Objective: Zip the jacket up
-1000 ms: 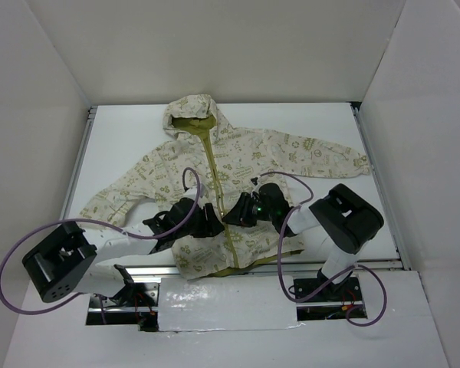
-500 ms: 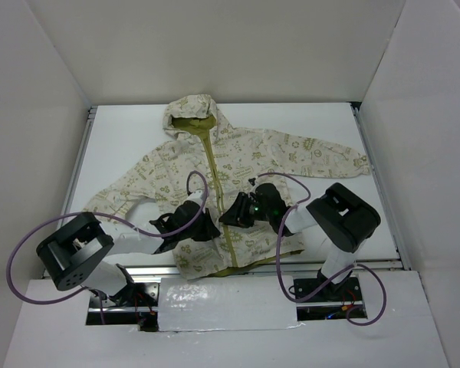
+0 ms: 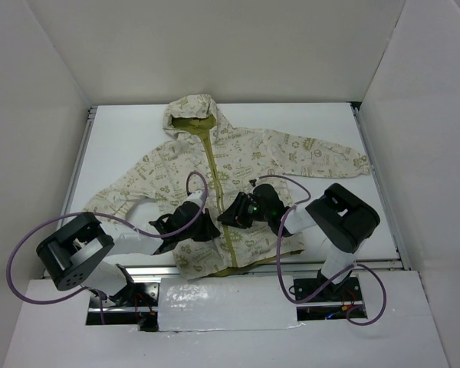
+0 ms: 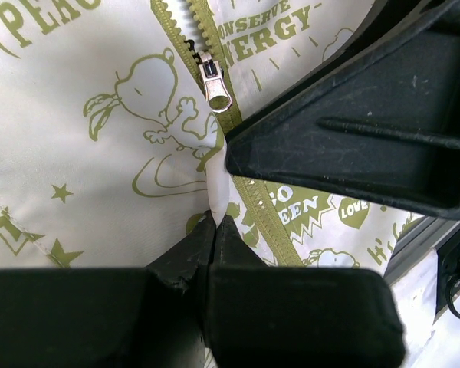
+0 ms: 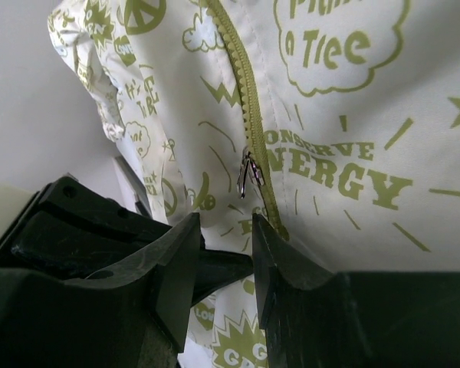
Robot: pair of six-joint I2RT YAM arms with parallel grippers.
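The jacket [image 3: 245,157] lies flat on the white table, hood at the far end, cream with olive print. Its olive zipper [image 3: 211,165] is joined below the silver pull [image 4: 215,89] and parted just above it. My left gripper [image 4: 217,221] is shut on a raised fold of cream fabric just left of the zipper, below the pull. In the top view it [image 3: 212,228] sits over the lower front. My right gripper [image 5: 224,230] stands open right below the hanging pull [image 5: 248,173], nothing between its fingers. One right finger [image 4: 353,146] reaches across the left wrist view.
White walls close in the table [image 3: 123,146] on the left, right and far sides. A metal rail [image 3: 138,270] runs along the near edge under the jacket's hem. Purple cables [image 3: 195,184] loop above both arms.
My left gripper has shut on the fold of fabric beside the zipper, and its elbow has swung inward. The right gripper has edged slightly left toward the zipper.
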